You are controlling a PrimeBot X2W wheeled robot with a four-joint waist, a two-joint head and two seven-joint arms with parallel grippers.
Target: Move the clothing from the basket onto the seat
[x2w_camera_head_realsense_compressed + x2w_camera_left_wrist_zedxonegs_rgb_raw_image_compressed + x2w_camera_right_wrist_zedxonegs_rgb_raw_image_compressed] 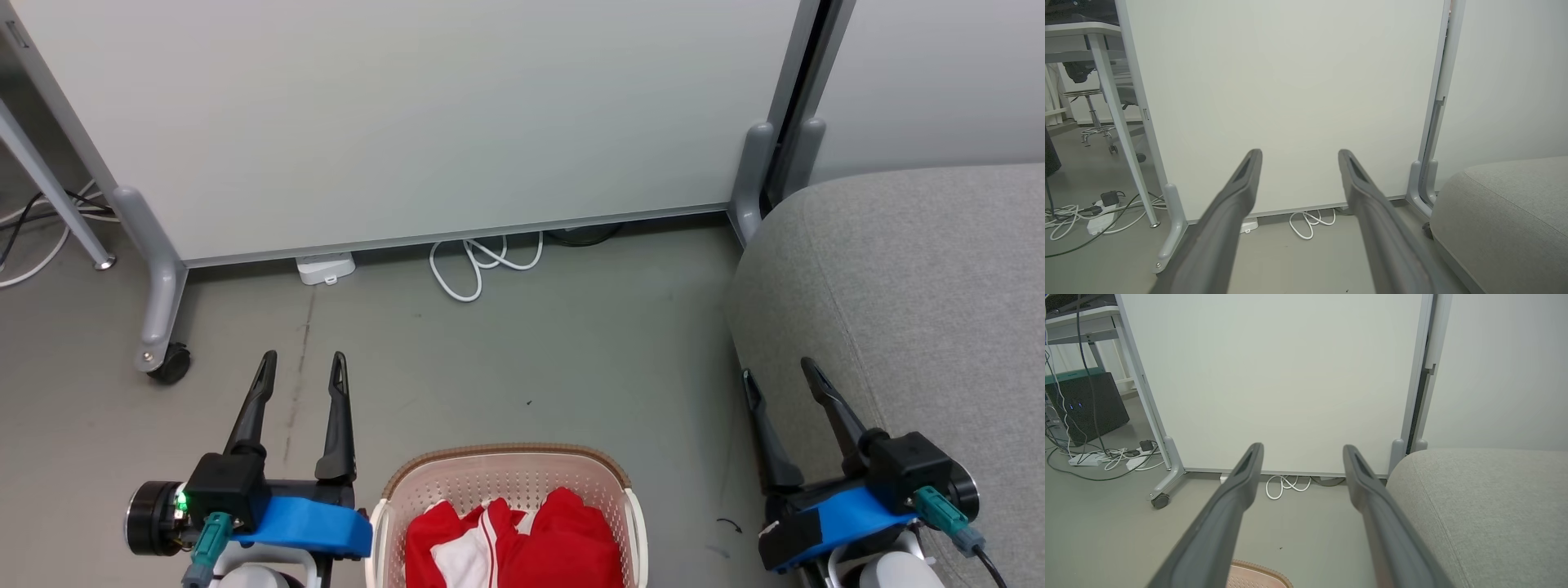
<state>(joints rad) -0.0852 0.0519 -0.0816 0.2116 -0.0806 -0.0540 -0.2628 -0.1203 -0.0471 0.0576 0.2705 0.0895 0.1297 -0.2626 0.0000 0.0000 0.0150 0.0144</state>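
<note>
White board (pixel 408 122) stands upright well beyond the basket (pixel 506 451), on a grey frame. Grey seat (pixel 914 294) is right of the basket, apart from it, with a strip of floor (pixel 571 343) between. Basket sits on the floor between the two arms, brown rim, cream perforated walls. Clothing (pixel 571 539) lies inside the basket, bunched: the piece with white stripes and a white patch to the left, plain red to the right. Left gripper (pixel 303 356) is just left of the basket, above the floor, fingers apart, empty, pointing towards the board. Right gripper (pixel 777 367) is right of the basket by the seat's edge, fingers apart, empty; can't tell if it touches the seat. White cable (pixel 478 265) lies looped on the floor beyond the basket, at the board's foot. Black caster (pixel 170 364) is beyond the basket to its left.
</note>
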